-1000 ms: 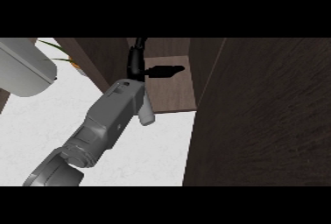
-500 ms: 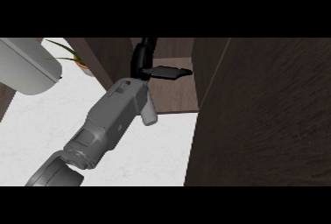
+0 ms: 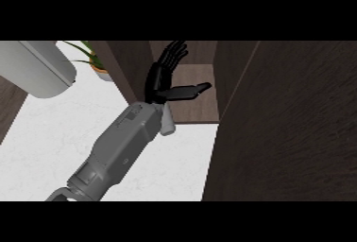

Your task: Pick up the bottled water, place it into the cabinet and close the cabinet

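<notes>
My left hand (image 3: 162,78) reaches into the open dark wood cabinet (image 3: 199,108), above its shelf floor. The fingers are straight and point away from me, and the thumb (image 3: 190,91) sticks out to the right. Nothing lies between the thumb and the fingers. The grey forearm (image 3: 122,146) comes in from the lower left across the white counter (image 3: 49,142). The white bottled water shows partly, just below and behind the wrist. My right hand is out of the picture.
A large dark wood panel (image 3: 293,132), the cabinet's door or side, fills the right side close to me. A big pale grey rounded object (image 3: 38,66) sits at the upper left, and beside it a potted plant (image 3: 94,64) stands behind the cabinet's left wall (image 3: 129,66).
The view has shifted, so the potted plant and more of the grey object now show. The hand stays open inside the cabinet, its fingers now showing longer and straighter.
</notes>
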`<state>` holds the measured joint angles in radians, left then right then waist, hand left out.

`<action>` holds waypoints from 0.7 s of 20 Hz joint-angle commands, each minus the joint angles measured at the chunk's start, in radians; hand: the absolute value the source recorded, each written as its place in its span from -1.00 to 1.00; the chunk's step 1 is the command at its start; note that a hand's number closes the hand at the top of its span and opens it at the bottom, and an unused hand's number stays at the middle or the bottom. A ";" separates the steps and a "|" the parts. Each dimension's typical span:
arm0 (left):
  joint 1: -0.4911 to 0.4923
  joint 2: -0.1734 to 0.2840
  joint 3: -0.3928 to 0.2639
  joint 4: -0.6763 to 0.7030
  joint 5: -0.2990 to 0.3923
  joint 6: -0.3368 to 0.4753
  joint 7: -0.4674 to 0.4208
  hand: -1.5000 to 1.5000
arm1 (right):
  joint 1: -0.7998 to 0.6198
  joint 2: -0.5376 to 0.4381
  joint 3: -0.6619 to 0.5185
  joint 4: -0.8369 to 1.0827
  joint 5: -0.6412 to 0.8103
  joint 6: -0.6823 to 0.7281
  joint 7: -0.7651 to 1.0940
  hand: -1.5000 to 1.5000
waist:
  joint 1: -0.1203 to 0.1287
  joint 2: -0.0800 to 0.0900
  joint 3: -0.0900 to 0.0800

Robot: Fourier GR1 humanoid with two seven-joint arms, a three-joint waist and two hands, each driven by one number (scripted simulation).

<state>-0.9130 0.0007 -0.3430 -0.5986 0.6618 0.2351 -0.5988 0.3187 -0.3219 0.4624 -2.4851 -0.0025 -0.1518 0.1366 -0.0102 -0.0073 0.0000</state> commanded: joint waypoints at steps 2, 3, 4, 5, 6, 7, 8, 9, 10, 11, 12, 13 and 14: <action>0.199 0.030 -0.057 -0.246 -0.017 0.011 0.068 1.00 | 0.067 -0.020 0.057 -0.117 0.083 -0.016 0.044 -1.00 | 0.026 -0.008 0.000; 0.222 0.043 -0.072 -0.307 -0.032 0.040 0.086 1.00 | 0.021 -0.031 0.016 -0.073 0.064 0.004 0.024 -1.00 | 0.030 -0.006 0.000; 0.272 0.039 -0.084 -0.354 -0.024 0.049 0.094 1.00 | 0.036 -0.044 0.055 -0.107 0.088 0.003 0.047 -1.00 | 0.035 -0.010 0.000; 0.300 0.080 -0.084 -0.344 -0.033 0.019 0.086 1.00 | 0.052 -0.091 0.008 -0.148 0.054 0.036 0.036 -1.00 | 0.024 -0.007 0.000; 0.326 0.071 -0.105 -0.408 -0.040 0.058 0.107 1.00 | 0.005 -0.092 0.045 -0.089 0.110 0.037 0.050 -1.00 | 0.038 -0.010 -0.001; 0.369 0.083 -0.129 -0.471 -0.050 0.064 0.118 1.00 | 0.015 -0.109 0.053 -0.065 0.101 0.051 0.050 1.00 | 0.040 -0.011 0.000; 0.382 0.099 -0.119 -0.477 -0.048 0.064 0.124 1.00 | -0.047 -0.124 0.033 -0.088 0.085 0.062 0.114 1.00 | 0.038 -0.004 -0.001; 0.451 0.104 -0.156 -0.522 -0.062 0.066 0.124 1.00 | -0.016 -0.118 0.118 -0.069 0.125 0.064 0.093 1.00 | 0.037 -0.008 -0.001; 0.466 0.091 -0.166 -0.560 -0.085 0.101 0.105 1.00 | -0.041 -0.139 0.102 -0.085 0.084 0.087 0.139 1.00 | 0.033 -0.004 -0.001; 0.503 0.150 -0.156 -0.618 -0.058 0.063 0.143 1.00 | -0.067 -0.153 0.093 -0.118 0.092 0.082 0.190 1.00 | 0.042 -0.006 -0.002; 0.582 0.172 -0.183 -0.683 -0.073 0.063 0.119 1.00 | -0.056 -0.155 0.111 -0.101 0.078 0.089 0.180 1.00 | 0.045 -0.008 -0.001; 0.575 0.173 -0.176 -0.722 -0.088 0.108 0.143 1.00 | -0.101 -0.141 0.125 -0.067 0.045 0.105 0.207 1.00 | 0.036 -0.001 -0.001; 0.639 0.220 -0.172 -0.792 -0.080 0.095 0.145 1.00 | -0.054 -0.159 0.098 -0.108 -0.022 0.113 0.209 1.00 | 0.037 -0.003 0.000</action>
<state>-0.4137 0.1454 -0.4953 -1.2102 0.5950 0.3117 -0.4752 0.2485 -0.4370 0.5463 -2.4862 0.0161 -0.0825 0.2512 0.0262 -0.0116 -0.0005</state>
